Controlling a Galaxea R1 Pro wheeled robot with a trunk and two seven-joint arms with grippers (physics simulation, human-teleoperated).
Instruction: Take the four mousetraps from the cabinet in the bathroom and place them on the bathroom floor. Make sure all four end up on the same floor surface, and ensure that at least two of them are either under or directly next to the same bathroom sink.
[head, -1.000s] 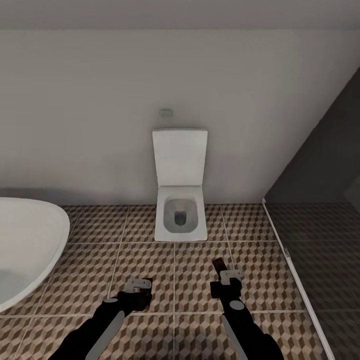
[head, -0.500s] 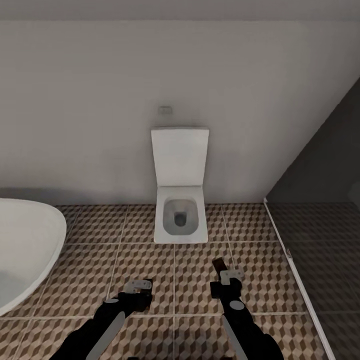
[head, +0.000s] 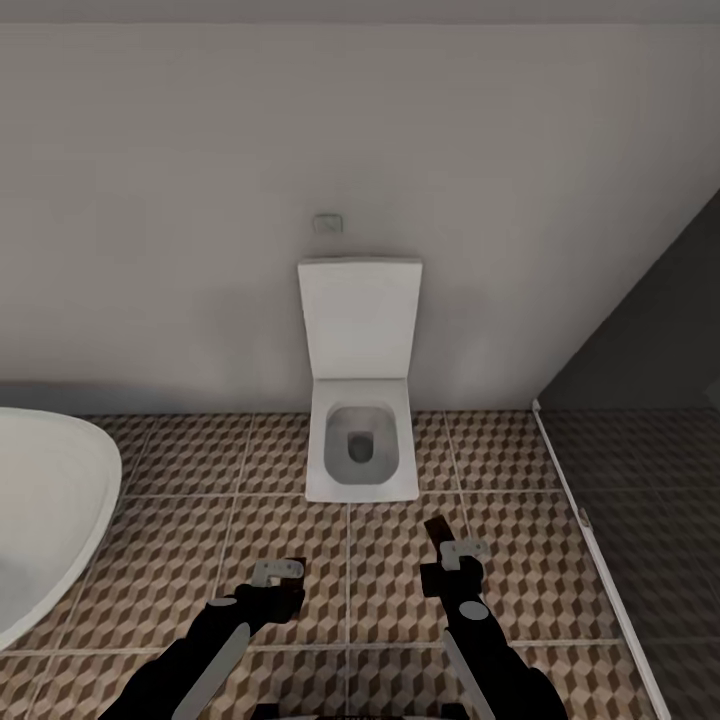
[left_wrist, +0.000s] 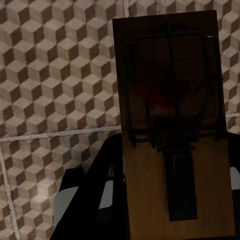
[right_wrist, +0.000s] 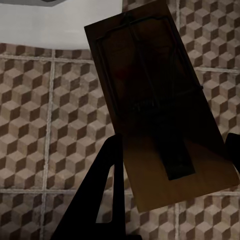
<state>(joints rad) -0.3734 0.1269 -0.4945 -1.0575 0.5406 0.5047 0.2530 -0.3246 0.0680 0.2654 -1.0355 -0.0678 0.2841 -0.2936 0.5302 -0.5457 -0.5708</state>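
Each gripper holds one mousetrap above the bathroom floor (head: 180, 560), a little short of the toilet. My left gripper (head: 279, 574) is shut on a tan mousetrap (left_wrist: 172, 130), whose dark spring bar and red mark fill the left wrist view. My right gripper (head: 452, 552) is shut on another mousetrap (right_wrist: 155, 105), which also appears as a dark strip (head: 437, 530) sticking forward in the head view. The cabinet and the sink are out of view.
A white square toilet (head: 360, 440) with its lid up stands against the wall straight ahead. The white bathtub (head: 40, 510) curves in at the left. A glass-walled shower (head: 640, 480) with a darker floor closes off the right.
The whole head view has shifted: the toilet looks slightly nearer and the bathtub has slid left. Both arms keep their pose and their mousetraps.
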